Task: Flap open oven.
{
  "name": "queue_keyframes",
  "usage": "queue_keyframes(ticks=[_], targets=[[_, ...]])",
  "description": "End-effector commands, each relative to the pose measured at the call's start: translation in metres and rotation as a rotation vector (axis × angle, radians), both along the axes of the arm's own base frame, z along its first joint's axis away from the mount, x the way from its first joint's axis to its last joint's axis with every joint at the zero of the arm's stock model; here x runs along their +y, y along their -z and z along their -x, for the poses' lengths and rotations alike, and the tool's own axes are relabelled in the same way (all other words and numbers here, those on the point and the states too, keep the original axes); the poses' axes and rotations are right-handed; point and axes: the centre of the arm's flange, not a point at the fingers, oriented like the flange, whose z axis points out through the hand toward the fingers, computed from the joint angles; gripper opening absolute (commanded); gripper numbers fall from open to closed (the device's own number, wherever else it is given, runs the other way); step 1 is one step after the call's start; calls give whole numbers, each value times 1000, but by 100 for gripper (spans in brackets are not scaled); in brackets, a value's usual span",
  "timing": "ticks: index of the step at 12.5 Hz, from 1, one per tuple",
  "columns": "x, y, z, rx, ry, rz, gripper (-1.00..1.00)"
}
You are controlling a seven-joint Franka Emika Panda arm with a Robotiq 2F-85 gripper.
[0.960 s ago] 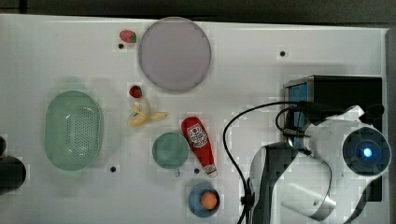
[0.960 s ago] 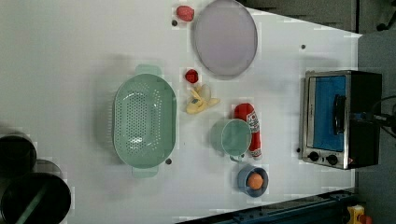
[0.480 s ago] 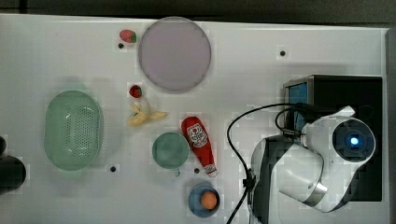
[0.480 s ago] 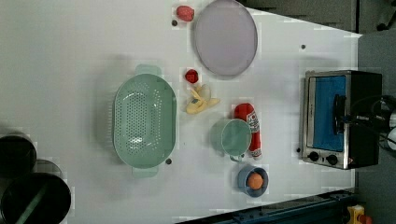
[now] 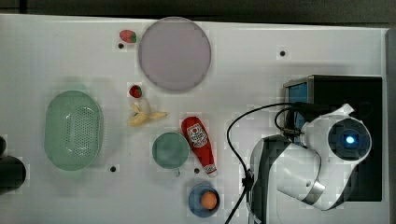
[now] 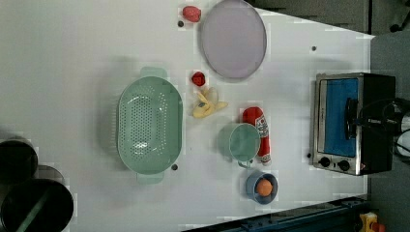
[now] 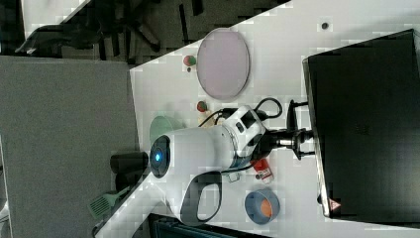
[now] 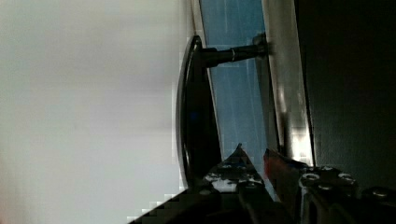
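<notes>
One hand (image 7: 301, 140) at oven (image 6: 350, 123) door handle (image 8: 194, 102); finger spread unclear; door shut.

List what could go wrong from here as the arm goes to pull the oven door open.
1. The gripper sits at the oven's door handle, near the top edge of the closed door; a shallow hold could slip off.
2. The oven stands loose on the table, so a pull may drag it instead.
3. The ketchup bottle and cup lie in front of the door.
</notes>
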Motion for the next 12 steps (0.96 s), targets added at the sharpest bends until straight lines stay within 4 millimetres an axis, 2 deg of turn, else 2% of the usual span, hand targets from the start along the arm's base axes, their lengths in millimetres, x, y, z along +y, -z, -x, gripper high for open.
queue_keyframes(ticks=[1, 5, 8, 12], targets=[[27, 2, -15, 29, -64, 52, -65], [69, 14, -24, 79, -90, 212, -65], [100, 26, -28, 98, -68, 265, -65], [145, 56, -33, 130, -60, 308, -65]])
